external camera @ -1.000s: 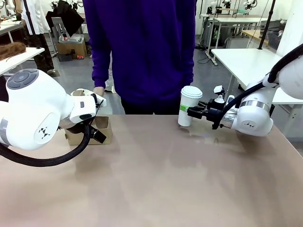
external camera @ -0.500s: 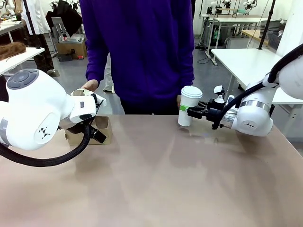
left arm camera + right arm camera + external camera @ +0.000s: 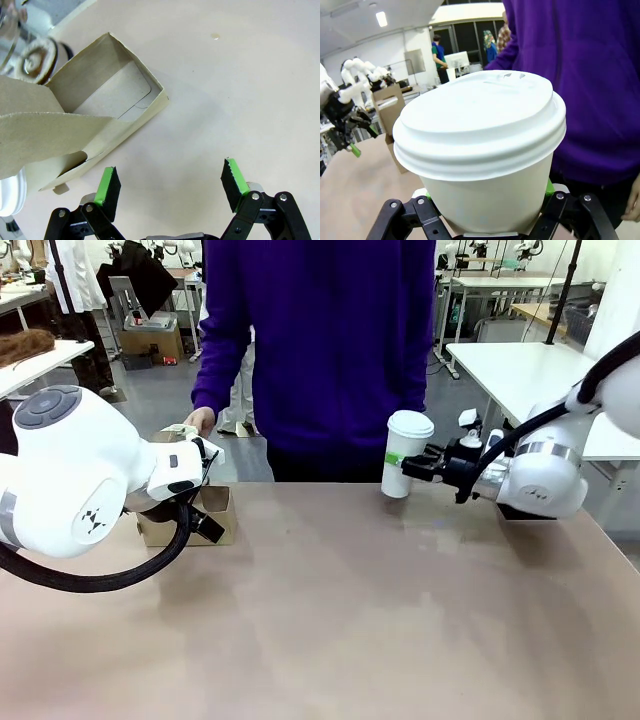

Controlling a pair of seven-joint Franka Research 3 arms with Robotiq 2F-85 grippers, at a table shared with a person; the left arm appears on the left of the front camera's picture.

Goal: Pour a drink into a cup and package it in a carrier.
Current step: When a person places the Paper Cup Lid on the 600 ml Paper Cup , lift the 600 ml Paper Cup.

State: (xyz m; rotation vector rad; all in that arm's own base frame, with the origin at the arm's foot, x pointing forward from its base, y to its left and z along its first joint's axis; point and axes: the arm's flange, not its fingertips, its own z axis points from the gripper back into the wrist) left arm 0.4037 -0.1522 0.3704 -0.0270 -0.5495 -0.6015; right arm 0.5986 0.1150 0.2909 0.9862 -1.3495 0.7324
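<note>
gripping lidded cup [image 3: 408, 445] w/ right gripper [image 3: 407, 466]; left gripper [image 3: 170, 182] jaws wide beside carrier [image 3: 135, 122], visible slot empty.

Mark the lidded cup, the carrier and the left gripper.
lidded paper cup [image 3: 405, 450]: front view, on its white side wall.
cardboard carrier [image 3: 112, 97]: left wrist view, on its inner panel.
left gripper [image 3: 170, 172]: left wrist view, midway between its fingertips.

Cardboard carrier [image 3: 216, 514] rests on the tan table [image 3: 350, 625].
</note>
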